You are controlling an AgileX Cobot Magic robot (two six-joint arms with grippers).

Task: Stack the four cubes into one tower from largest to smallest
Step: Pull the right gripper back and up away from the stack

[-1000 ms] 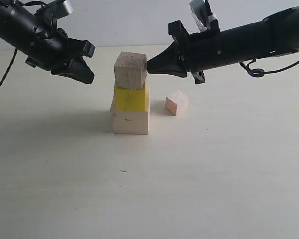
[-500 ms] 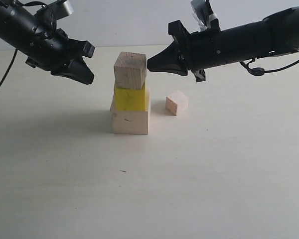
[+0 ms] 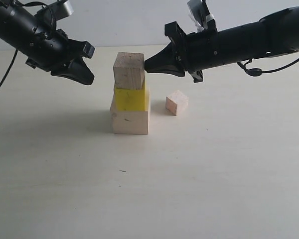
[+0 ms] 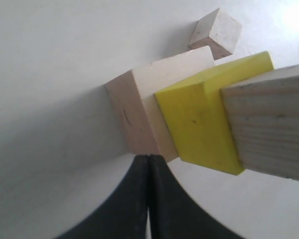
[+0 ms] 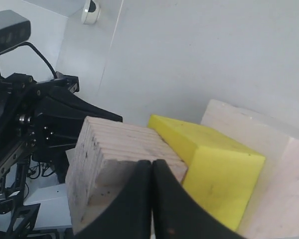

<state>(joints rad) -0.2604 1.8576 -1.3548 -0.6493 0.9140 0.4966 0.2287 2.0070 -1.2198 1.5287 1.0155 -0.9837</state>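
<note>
Right jaws, pressed together, edged left, nudging medium cube slightly along yellow cube, above large cube. Left jaws together, hanging clear. Small cube sat on bench nearby, last to place.

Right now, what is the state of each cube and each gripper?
Large wooden cube: bottom layer.
Yellow cube: on the large one.
Medium wooden cube: on the yellow.
Small wooden cube: alone, unstacked.
Left gripper: shut, empty.
Right gripper: shut, tip at medium cube.
</note>
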